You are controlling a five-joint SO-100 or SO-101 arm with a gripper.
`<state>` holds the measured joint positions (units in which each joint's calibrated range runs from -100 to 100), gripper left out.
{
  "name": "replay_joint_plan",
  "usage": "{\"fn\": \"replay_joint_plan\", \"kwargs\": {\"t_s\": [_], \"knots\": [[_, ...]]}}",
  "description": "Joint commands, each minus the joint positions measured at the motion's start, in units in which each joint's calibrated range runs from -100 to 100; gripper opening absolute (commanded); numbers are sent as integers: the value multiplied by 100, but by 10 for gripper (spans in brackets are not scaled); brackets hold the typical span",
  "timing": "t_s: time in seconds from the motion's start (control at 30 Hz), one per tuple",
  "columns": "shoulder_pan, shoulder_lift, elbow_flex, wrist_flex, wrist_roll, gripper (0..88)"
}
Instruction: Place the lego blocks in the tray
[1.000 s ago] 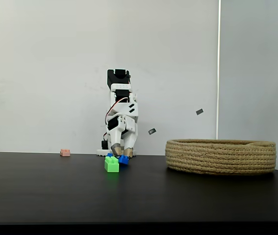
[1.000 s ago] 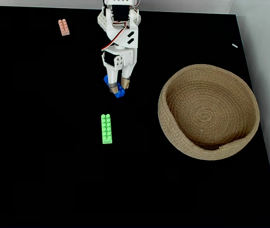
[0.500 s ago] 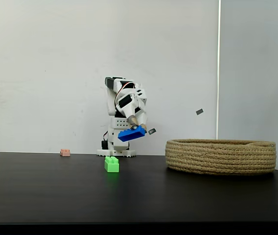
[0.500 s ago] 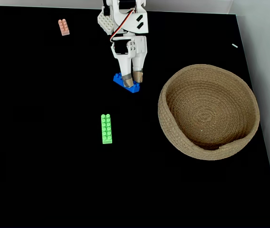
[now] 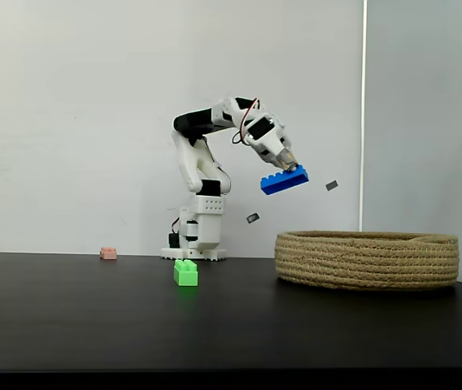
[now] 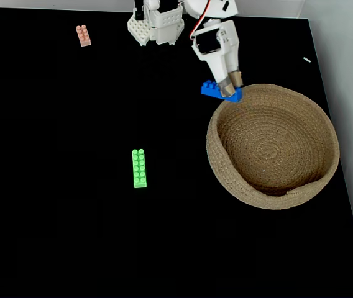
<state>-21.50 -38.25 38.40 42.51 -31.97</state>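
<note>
Blue brick — clamped in end effector — above tray edge.

Basket: coiled tan rope, rough, matt. Bricks – blue, green, pink: smooth studded plastic. Arm: white and black plastic, slight sheen. Table: black, smooth; faintly reflective in the side-on fixed view.

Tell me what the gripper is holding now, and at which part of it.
The gripper holds the blue brick in the air, gripped near one end, the end toward the basket.
</note>
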Motion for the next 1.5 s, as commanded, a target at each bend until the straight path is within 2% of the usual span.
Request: {"fn": "replay_joint_plan", "kwargs": {"t_s": [0.0, 0.17, 0.27, 0.33, 0.53, 0.6, 0.9, 1.17, 1.3, 1.47], "knots": [[-200, 842, -1838, 193, -405, 2], [-356, 1607, -2522, 318, -684, 3], [-381, 1882, -2641, 335, -786, 60], [-406, 2020, -2695, 310, -786, 104], [-480, 2278, -2732, -32, -733, 107], [-496, 2338, -2714, -57, -801, 159], [-496, 2450, -2586, 326, -860, 231], [435, 2200, -2011, 1143, -1026, 210], [1004, 1925, -1510, 1234, -737, 275], [1672, 1977, -1674, 1676, -532, 331]]}}
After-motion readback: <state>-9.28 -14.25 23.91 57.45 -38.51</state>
